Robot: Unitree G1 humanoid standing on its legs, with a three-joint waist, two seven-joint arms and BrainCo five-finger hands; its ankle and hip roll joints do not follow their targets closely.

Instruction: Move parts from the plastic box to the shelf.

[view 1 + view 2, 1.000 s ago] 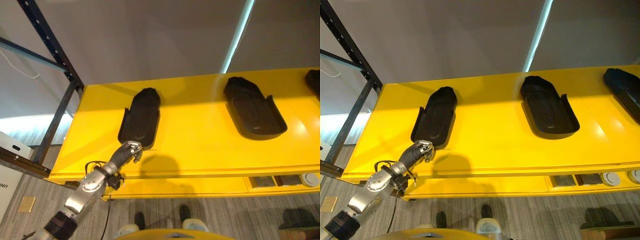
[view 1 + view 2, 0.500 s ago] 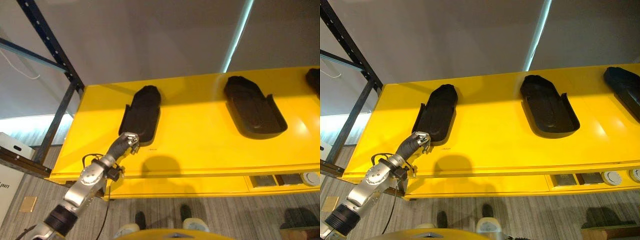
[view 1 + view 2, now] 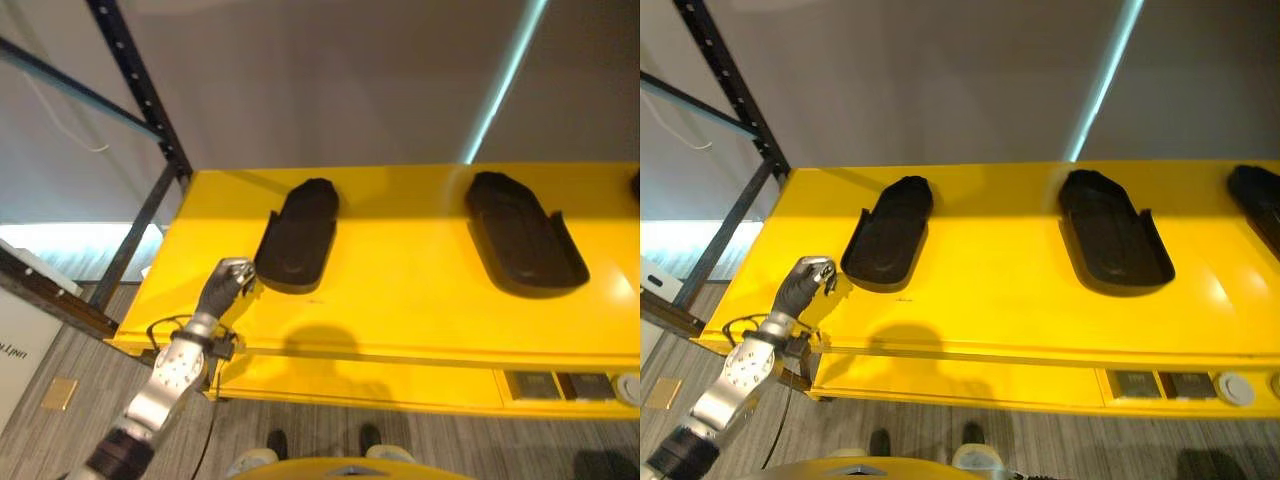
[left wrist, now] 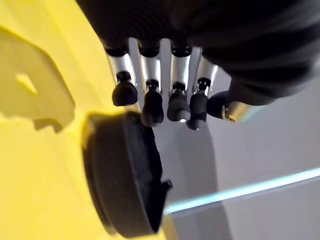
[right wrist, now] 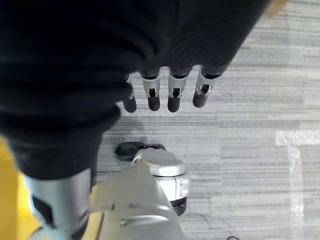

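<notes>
A black moulded part (image 3: 297,232) lies flat on the yellow shelf (image 3: 400,290), toward its left end. My left hand (image 3: 228,280) hovers over the shelf's front left corner, just left of the part's near end and not touching it. Its fingers (image 4: 150,105) hang relaxed and hold nothing, with the part (image 4: 125,180) showing past them. A second black part (image 3: 525,235) lies further right, and a third (image 3: 1255,195) sits at the right edge. My right hand (image 5: 160,95) hangs over the grey carpet with straight fingers and nothing in it.
A dark blue rack upright (image 3: 140,90) rises at the shelf's back left corner. A white box (image 3: 20,330) stands on the floor to the left. Small grey fittings (image 3: 560,385) sit on a lower level under the shelf's right front edge.
My left hand has come off the near end of the left part and moved left toward the shelf's corner. The head view has shifted, so the whole scene sits further right and slightly turned.
</notes>
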